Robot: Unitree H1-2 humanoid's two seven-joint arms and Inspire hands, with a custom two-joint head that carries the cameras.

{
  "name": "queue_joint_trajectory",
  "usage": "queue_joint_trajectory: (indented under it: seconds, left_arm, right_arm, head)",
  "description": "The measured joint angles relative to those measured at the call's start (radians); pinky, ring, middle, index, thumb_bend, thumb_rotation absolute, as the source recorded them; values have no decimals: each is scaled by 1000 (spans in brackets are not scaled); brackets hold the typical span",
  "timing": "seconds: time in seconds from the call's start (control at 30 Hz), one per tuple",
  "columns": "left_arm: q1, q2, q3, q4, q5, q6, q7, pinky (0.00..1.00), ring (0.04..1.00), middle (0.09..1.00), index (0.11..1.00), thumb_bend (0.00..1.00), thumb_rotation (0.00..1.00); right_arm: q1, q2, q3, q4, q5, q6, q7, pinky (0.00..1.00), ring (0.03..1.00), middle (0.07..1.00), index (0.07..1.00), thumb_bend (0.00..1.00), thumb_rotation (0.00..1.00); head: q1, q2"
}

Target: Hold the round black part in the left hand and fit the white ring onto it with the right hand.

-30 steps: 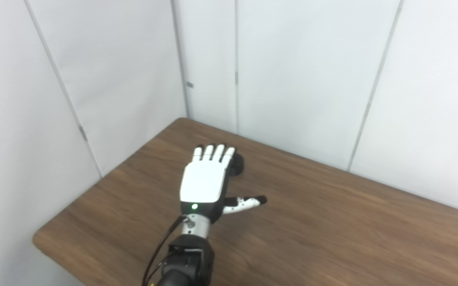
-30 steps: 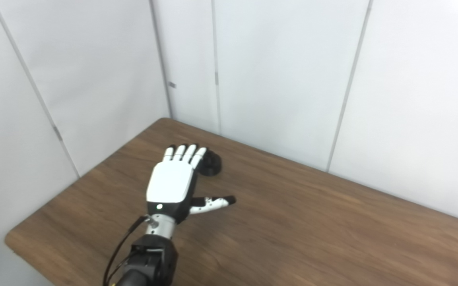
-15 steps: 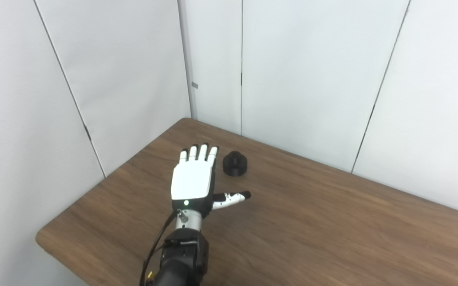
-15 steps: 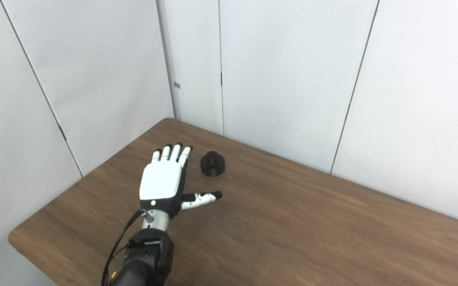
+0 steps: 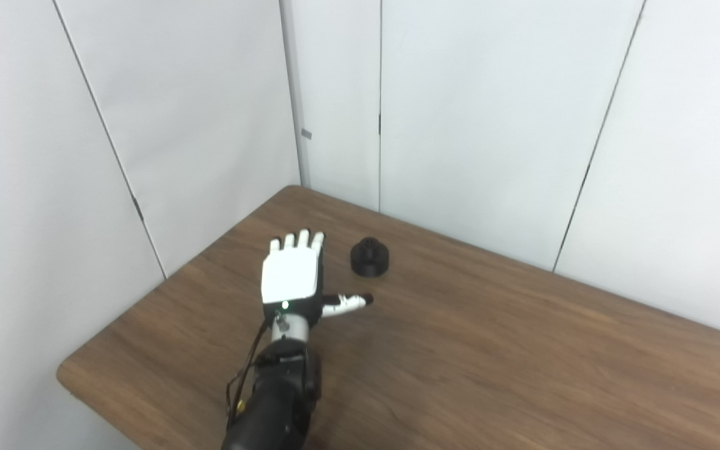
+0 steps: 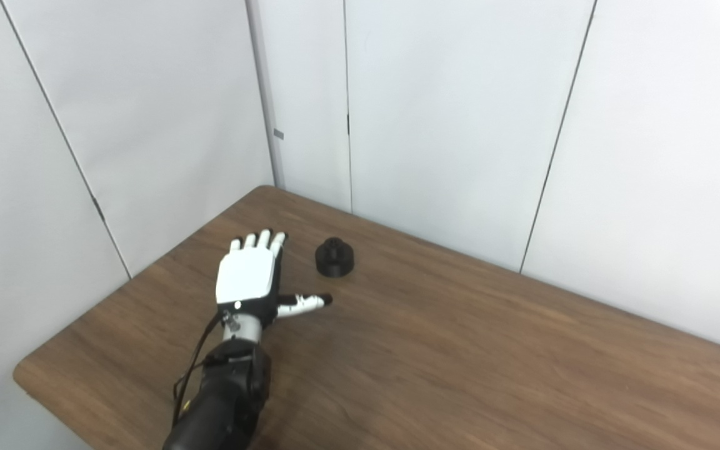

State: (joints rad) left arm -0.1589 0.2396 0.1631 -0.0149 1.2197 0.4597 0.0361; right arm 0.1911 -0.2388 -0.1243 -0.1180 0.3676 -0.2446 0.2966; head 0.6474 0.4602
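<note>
Background: we see white wall panels point(image 5: 210, 125) meeting in a corner behind a brown wood tabletop point(image 5: 491, 362).
Left hand point(image 5: 291, 278): palm down over the tabletop, fingers point(image 5: 297, 240) spread flat, thumb out, holding nothing.
Round black part point(image 5: 370, 257): on the tabletop, just right of the fingers, not touching.
Right hand: we can't see it.

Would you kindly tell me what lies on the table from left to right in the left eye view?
Left robot hand, open and flat, then its thumb pointing right, then the round black part, apart from the hand, on the table.
</note>
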Motion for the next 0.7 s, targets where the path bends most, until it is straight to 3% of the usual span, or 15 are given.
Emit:
queue_joint_trajectory:
  seconds: [0.3,0.43,0.7]
  left_arm:
    - [-42,26,42,133,-154,2,43,1000,986,1000,962,931,682]
    - [-69,55,34,194,-200,3,53,1000,998,1000,976,942,720]
    - [-126,111,6,274,-255,3,48,1000,1000,1000,967,935,667]
  right_arm:
    - [5,0,-1,0,2,-33,26,1000,1000,1000,1000,707,823]
    - [8,0,0,0,1,-36,26,1000,1000,1000,1000,699,828]
    - [13,0,0,-2,-3,-44,27,1000,1000,1000,1000,676,820]
  head:
    - [-25,-6]
    - [-40,-8]
    - [-54,-12]
